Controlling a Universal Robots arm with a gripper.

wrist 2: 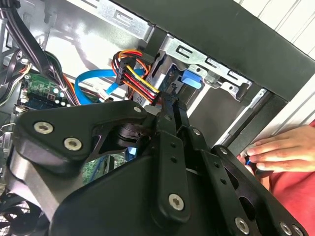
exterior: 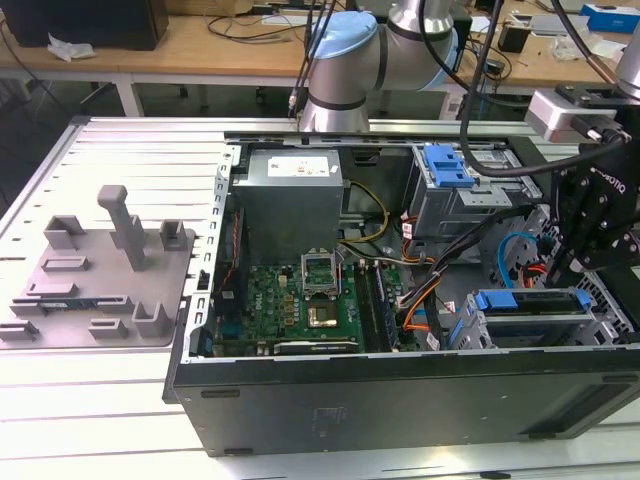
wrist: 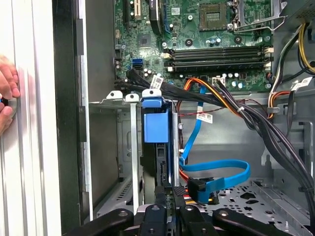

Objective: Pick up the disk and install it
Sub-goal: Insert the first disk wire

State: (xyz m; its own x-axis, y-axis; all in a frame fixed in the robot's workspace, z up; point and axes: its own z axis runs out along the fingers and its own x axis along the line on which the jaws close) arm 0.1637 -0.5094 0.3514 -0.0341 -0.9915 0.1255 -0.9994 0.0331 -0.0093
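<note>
disk (wrist: 156,125) on edge in bay (wrist: 134,147), long axis toward motherboard (wrist: 197,29), tool (wrist: 171,194) at its end, state unclear

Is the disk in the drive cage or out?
In: the disk, blue carrier showing, sits between the walls of the drive cage. Fully seated: cannot tell.

So everything sits on a slotted metal table (exterior: 110,150), with the opened-up black computer case (exterior: 400,400) lying flat on it and a grey tray (exterior: 100,295) of little blocks right beside it, toward the exterior view's left.
</note>
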